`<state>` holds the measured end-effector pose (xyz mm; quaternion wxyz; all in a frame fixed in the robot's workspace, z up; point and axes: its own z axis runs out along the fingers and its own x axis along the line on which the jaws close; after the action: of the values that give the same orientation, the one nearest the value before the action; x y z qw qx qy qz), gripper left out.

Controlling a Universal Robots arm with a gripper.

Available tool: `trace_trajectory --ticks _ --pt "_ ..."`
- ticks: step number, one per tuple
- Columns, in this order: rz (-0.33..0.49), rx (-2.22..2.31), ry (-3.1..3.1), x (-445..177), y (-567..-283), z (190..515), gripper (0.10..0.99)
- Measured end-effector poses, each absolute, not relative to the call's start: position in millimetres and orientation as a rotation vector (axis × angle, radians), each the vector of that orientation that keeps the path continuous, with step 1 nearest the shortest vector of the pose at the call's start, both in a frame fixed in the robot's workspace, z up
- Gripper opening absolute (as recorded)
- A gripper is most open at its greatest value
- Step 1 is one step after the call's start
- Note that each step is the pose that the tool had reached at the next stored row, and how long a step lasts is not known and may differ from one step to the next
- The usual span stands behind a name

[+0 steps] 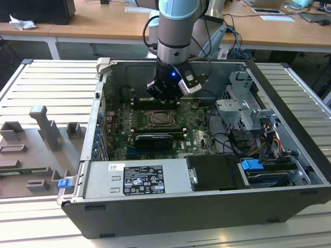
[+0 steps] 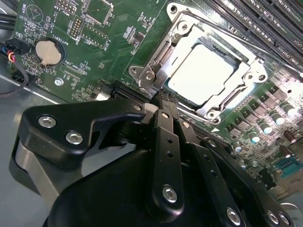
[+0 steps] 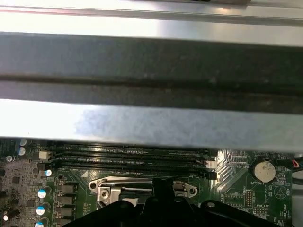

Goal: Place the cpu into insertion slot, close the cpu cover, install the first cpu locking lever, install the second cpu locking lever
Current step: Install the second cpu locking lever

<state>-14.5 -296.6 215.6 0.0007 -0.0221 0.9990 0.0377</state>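
Inside the open computer case, the insertion slot (image 1: 158,119) sits mid-board. In the second wrist view the cpu (image 2: 203,71) lies flat in it, its pale face showing through the cut-out of the cpu cover (image 2: 247,71), which is down over it. A thin metal locking lever (image 2: 222,29) runs along one side of the socket. My gripper (image 2: 163,98) is shut, its black fingertips pressed together right at the socket's corner, nothing visibly between them. In the exterior view the gripper (image 1: 166,101) hangs just above the socket's far edge. The first wrist view has the gripper (image 3: 163,185) against the socket frame (image 3: 142,184).
Long black memory slots (image 3: 132,156) run beside the socket, under the case's metal wall (image 3: 151,123). A coin battery (image 2: 45,52) sits on the green board. The power supply (image 1: 137,178), drive cage (image 1: 240,103) and loose cables (image 1: 227,137) crowd the case.
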Motion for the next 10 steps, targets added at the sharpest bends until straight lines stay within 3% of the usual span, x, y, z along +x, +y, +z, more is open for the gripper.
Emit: trace_trajectory --ticks 10 --pt "0.118 -0.069 3.137 -14.5 -298.8 221.1 0.106"
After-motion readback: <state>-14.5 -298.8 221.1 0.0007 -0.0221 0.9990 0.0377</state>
